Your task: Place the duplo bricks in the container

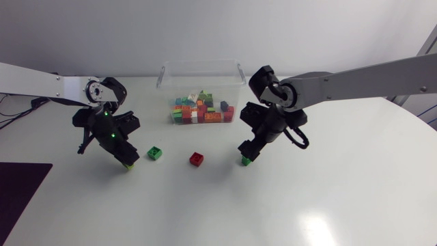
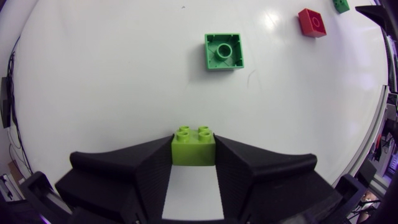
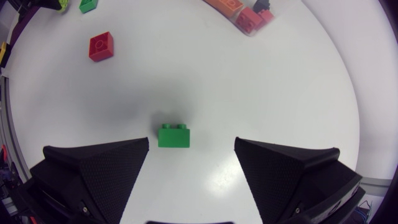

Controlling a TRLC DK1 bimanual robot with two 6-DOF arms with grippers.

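Note:
My left gripper (image 2: 194, 139) is shut on a lime-green duplo brick (image 2: 194, 152), studs pointing ahead, well above the table. In the head view it sits left of centre (image 1: 125, 161). Ahead of it lie a green brick (image 2: 224, 51), hollow side up, and a red brick (image 2: 312, 22). My right gripper (image 3: 191, 145) is open and straddles a small dark green brick (image 3: 173, 135), which rests on the table nearer one finger and touches neither. The head view shows this gripper (image 1: 246, 157) low over that brick (image 1: 246, 161). The clear container (image 1: 164, 75) stands behind, holding several coloured bricks.
The green brick (image 1: 155, 153) and the red brick (image 1: 196, 159) lie between my two grippers in front of the container. A dark mat (image 1: 20, 188) covers the table's front left corner. The white table (image 1: 307, 205) is bare at front and right.

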